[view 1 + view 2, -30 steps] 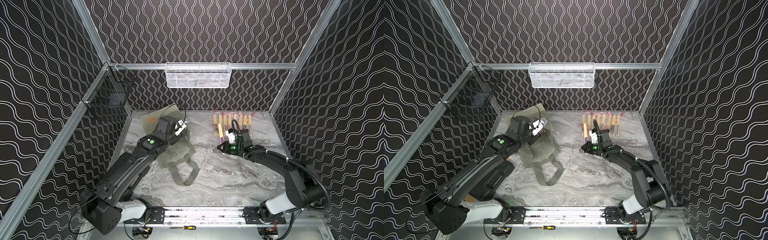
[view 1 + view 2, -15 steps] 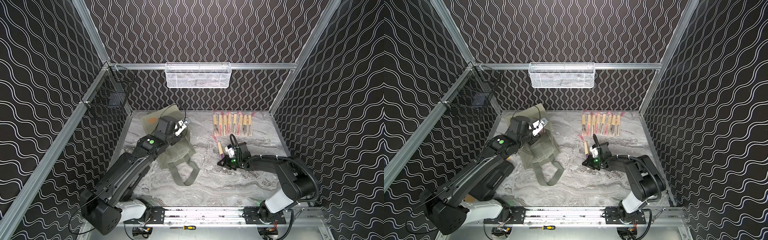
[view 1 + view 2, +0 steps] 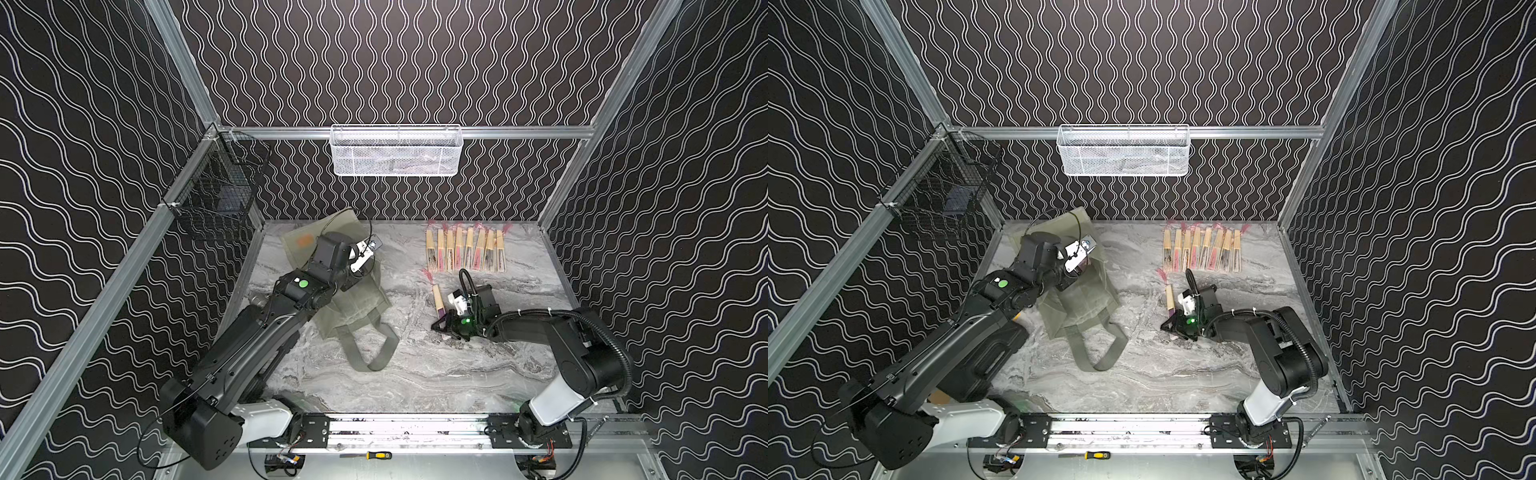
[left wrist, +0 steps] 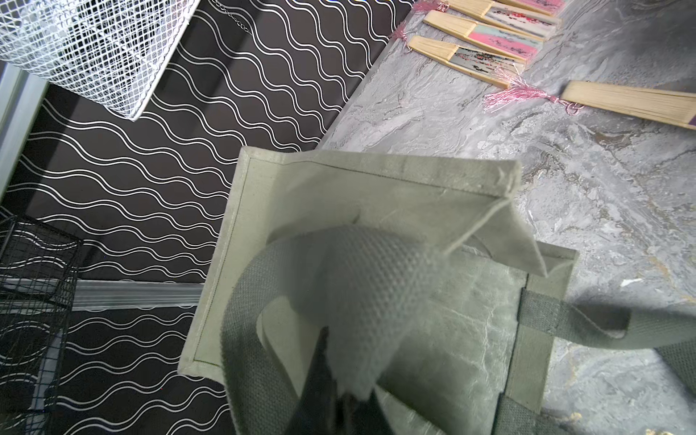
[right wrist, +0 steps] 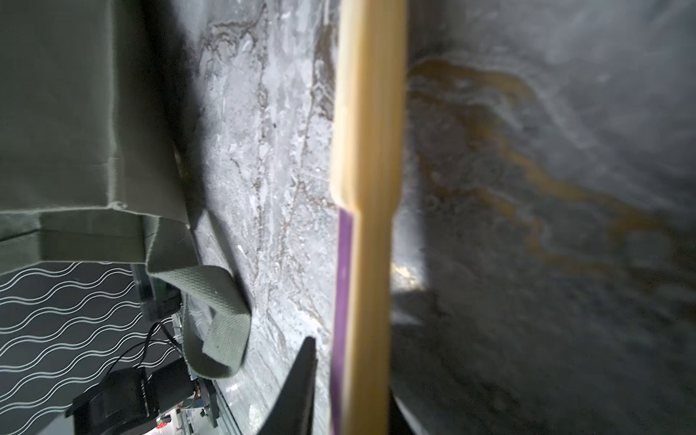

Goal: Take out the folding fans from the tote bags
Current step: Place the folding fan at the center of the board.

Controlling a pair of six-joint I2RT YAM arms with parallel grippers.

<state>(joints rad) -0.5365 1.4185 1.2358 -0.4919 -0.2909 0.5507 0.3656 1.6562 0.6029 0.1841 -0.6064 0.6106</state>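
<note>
Left gripper [image 4: 339, 401] is clamped tight on the soft grey-green fabric tote bag [image 3: 357, 303], pinching one of its strap handles. The bag sits left of centre in both top views. Its small orange mark [image 3: 304, 240] is toward the upper left and its other strap handle trails down toward the middle of the frame.

On the right side, the right gripper [image 5: 352, 391] straddles the purple end of a slim light-wood folding fan [image 3: 437, 298]. Its jaws are parted, with a sliver of grey marble tabletop [image 3: 415, 374] showing between one dark finger [image 5: 301, 384] and the stick. That fan lies on the marble just right of centre, pink tassel pointing up-frame, well apart from the bag.

Further up, a row of closed fans [image 3: 465, 251] lies side by side near the back wall. A white mesh basket [image 3: 395, 151] hangs top centre and a black wire basket [image 3: 216, 199] at upper left.
</note>
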